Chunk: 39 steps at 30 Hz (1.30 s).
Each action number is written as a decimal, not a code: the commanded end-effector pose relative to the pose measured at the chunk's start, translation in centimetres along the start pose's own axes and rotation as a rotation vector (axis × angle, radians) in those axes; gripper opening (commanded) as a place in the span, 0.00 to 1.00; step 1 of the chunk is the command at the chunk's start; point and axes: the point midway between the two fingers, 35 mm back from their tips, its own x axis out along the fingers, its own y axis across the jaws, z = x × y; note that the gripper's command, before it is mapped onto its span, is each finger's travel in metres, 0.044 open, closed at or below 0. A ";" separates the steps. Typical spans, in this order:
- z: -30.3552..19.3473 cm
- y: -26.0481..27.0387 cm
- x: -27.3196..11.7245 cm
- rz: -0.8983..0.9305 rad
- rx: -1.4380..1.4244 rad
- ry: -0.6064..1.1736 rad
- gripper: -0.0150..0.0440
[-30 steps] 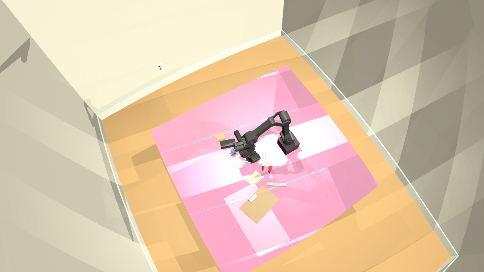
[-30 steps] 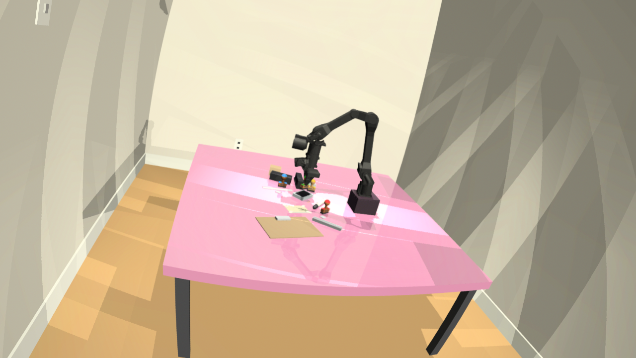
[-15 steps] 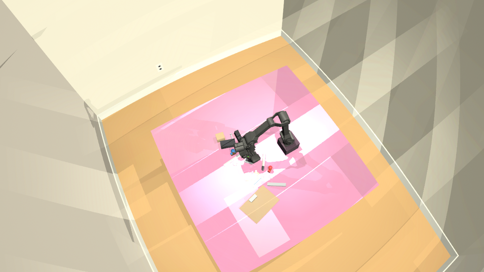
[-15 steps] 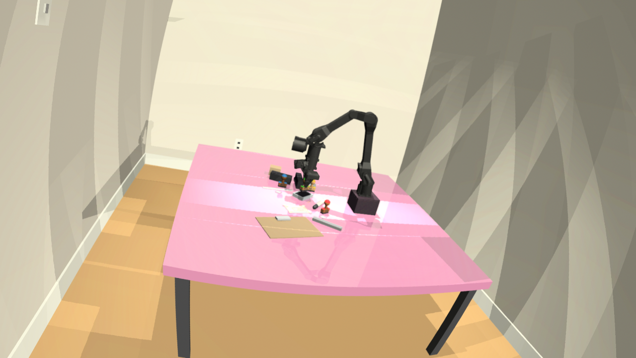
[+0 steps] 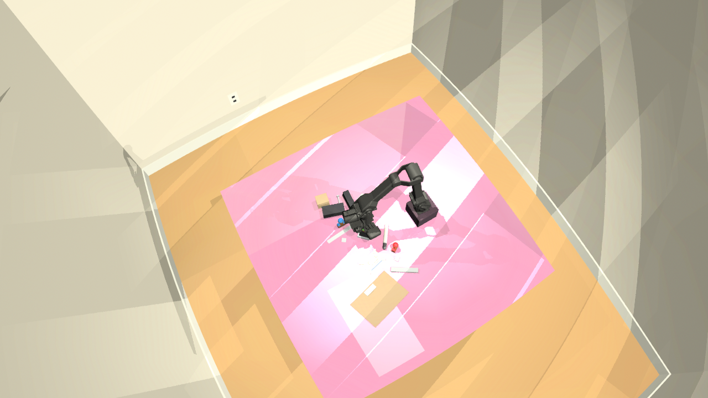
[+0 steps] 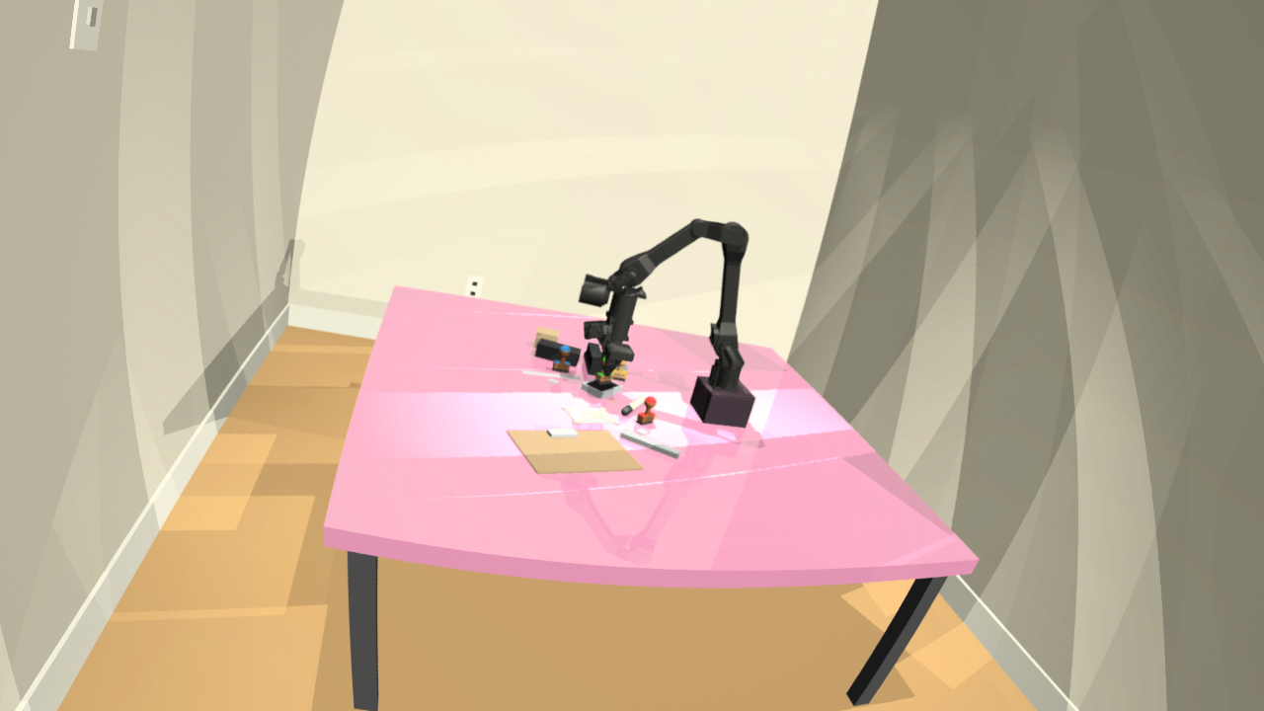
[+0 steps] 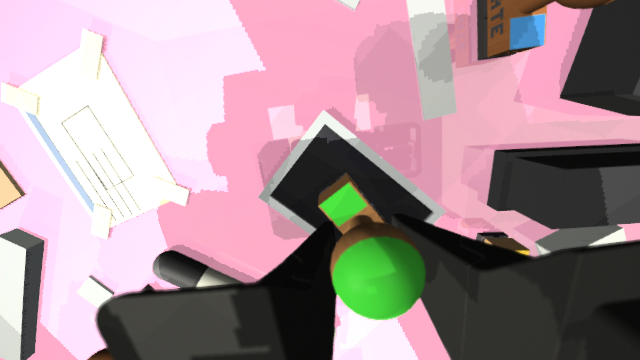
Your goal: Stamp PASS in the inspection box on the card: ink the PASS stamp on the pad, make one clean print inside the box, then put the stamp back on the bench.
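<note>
Glossy pink tabletop (image 5: 445,257) (image 6: 750,521) (image 7: 200,220) beneath; the end effector (image 5: 365,234) (image 6: 604,371) (image 7: 362,227) grips the round-knobbed green stamp (image 6: 602,377) (image 7: 378,277).

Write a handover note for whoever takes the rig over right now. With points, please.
Gripper (image 5: 363,231) (image 6: 606,370) (image 7: 362,227): shut on the green stamp (image 6: 603,378) (image 7: 378,277); its lettering isn't visible, so PASS is unconfirmed.
Ink pad (image 6: 592,392) (image 7: 310,170): directly below the stamp; I can't tell whether they touch.
Card (image 5: 368,259) (image 6: 590,415) (image 7: 112,110): flat on the bench, taped at its corners.
Done: stamp grasped and brought to the pad. Inking unconfirmed; no print shows in the card's outlined box (image 7: 90,130).
Left: confirm inking, make one clean print inside the box, return the stamp to the bench.
</note>
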 end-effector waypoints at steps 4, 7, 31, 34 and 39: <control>0.0 0.1 0.4 0.002 0.000 -0.001 0.25; 0.0 0.1 0.4 0.002 0.000 -0.001 0.25; 0.0 0.1 0.8 0.002 0.000 -0.001 0.25; 0.0 0.1 0.8 0.002 0.000 -0.001 0.25; 0.0 0.1 0.9 0.002 0.000 -0.001 0.25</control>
